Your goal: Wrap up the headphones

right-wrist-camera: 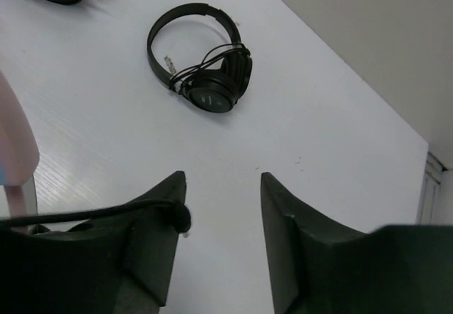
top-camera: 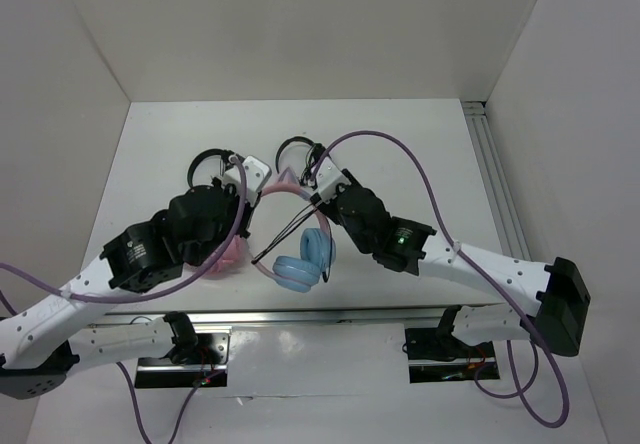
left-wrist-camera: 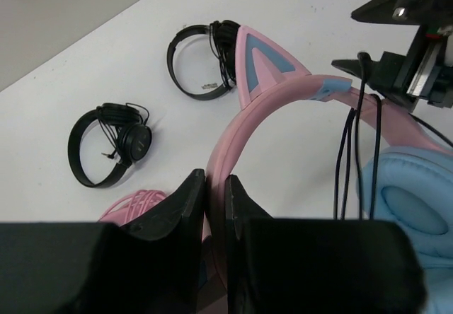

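The headphones (top-camera: pixel 300 262), with a pink cat-ear headband (left-wrist-camera: pixel 283 95) and light blue ear cups (left-wrist-camera: pixel 414 208), are held up over the table's middle. My left gripper (left-wrist-camera: pixel 216 179) is shut on the lower side of the headband; in the top view it (top-camera: pixel 252 226) is mostly hidden under the arm. My right gripper (right-wrist-camera: pixel 223 179) is open above the top of the headband (top-camera: pixel 316 182). The thin black cable (left-wrist-camera: pixel 354 151) hangs from it in loops. The cable's plug end (right-wrist-camera: pixel 177 217) rests against the inner side of its left finger, not clamped.
Two small black headphones (top-camera: pixel 208 164) (top-camera: pixel 296 149) lie behind on the white table (top-camera: pixel 400 154). All-pink headphones (top-camera: pixel 225 254) with a coiled pink cable (left-wrist-camera: pixel 138 202) lie under my left arm. White walls enclose the table, and a rail (top-camera: pixel 495 179) runs along the right side.
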You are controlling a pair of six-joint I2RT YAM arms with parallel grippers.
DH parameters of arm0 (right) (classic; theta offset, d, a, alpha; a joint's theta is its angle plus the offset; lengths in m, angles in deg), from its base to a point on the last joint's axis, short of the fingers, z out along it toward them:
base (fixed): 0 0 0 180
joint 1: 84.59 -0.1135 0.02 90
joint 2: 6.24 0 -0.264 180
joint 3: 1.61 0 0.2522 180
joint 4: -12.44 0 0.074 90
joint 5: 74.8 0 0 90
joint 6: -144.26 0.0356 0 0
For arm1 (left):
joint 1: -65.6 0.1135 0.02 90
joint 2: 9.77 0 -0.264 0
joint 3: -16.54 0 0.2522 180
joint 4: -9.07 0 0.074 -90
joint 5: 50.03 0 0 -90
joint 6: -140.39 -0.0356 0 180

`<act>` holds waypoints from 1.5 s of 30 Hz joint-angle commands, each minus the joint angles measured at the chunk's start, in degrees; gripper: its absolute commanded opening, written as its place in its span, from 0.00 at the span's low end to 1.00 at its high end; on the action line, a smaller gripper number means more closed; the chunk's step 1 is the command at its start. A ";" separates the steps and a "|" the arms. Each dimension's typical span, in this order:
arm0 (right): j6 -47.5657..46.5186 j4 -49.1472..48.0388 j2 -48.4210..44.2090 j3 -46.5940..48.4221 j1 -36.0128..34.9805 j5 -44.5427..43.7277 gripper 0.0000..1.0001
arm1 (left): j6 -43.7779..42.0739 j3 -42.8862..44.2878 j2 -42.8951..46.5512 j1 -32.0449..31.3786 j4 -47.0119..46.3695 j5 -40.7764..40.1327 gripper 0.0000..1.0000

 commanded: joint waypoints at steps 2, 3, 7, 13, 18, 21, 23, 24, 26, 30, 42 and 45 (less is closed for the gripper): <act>3.33 -0.77 0.25 -0.08 1.32 -1.97 0.59 | 5.16 4.24 -1.29 2.00 -8.55 -0.77 0.00; 4.20 -0.07 -0.45 -0.08 1.33 -1.45 0.67 | 6.48 4.25 -1.82 3.65 -8.55 -0.77 0.00; 5.69 0.64 -1.07 -0.60 1.86 -0.83 0.87 | 8.78 5.56 -4.36 7.26 -8.55 4.50 0.00; 7.46 1.87 -4.05 -0.60 3.52 -1.36 0.94 | 11.95 7.15 -6.48 16.22 -7.50 8.62 0.00; 7.46 4.06 -6.87 0.97 3.53 -0.83 1.00 | 13.96 5.92 -8.32 23.25 -8.72 17.41 0.00; 6.94 4.07 -7.49 0.98 4.05 -2.14 1.00 | 14.49 4.60 -8.33 24.67 -10.04 23.65 0.00; 6.93 3.46 -5.92 0.98 4.58 -3.81 1.00 | 14.50 4.07 -8.85 25.28 -10.04 27.07 0.00; 6.93 3.46 -5.12 1.67 4.58 -4.34 1.00 | 13.97 4.07 -8.85 25.29 -10.04 27.79 0.00; 7.54 3.46 -3.19 2.30 5.89 -5.22 1.00 | 13.97 3.55 -9.38 25.81 -10.04 30.59 0.00; 8.07 2.05 -0.55 2.30 8.79 -5.75 1.00 | 12.92 2.93 -8.68 28.45 -8.39 39.10 0.00; 9.30 1.96 0.08 3.35 12.75 0.57 1.00 | 10.36 2.94 -8.59 33.81 -1.87 46.87 0.00; 9.83 4.06 -0.54 3.97 12.75 1.98 1.00 | 11.59 1.08 -8.59 35.39 -3.01 47.48 0.00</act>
